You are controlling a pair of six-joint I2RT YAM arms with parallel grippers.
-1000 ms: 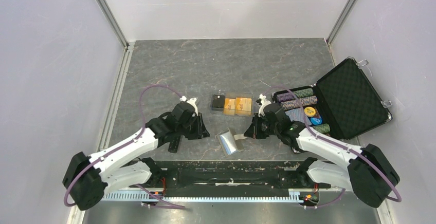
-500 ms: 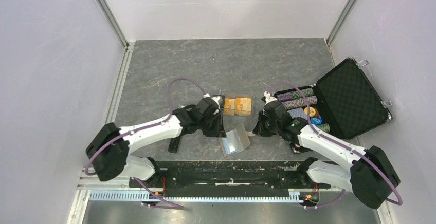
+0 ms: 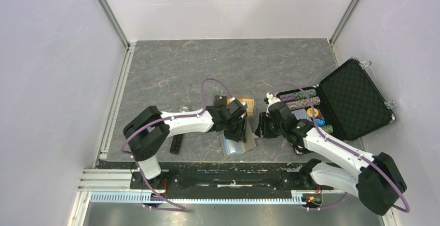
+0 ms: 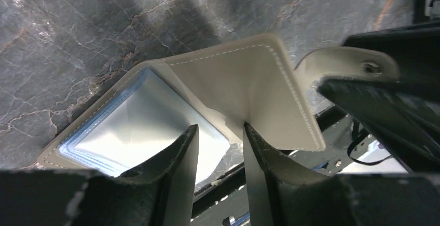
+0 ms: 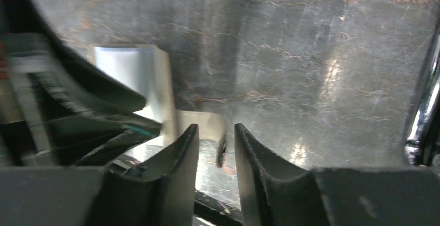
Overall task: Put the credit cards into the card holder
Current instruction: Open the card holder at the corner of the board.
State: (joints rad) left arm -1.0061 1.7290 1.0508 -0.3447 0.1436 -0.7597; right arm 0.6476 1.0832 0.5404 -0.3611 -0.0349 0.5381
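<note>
Grey-tan card holder (image 4: 244,91) sits half-open at lower centre of the overhead view. Left gripper (image 4: 220,135) straddles its fold, jaws parted. Right gripper (image 5: 216,132), slightly parted, waits just beside it.

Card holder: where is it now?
Top view: card holder lies open at the table's front middle, under the left gripper, with the right gripper just right of it.

**Left gripper (image 4: 220,127) crosses to the card holder (image 4: 249,88)**

The left gripper swings in from the left side of the counter (image 3: 171,70) and now stands over the card holder, which has opened from nearly folded to spread. The right gripper (image 5: 216,128), shut before, now shows parted jaws.
</note>
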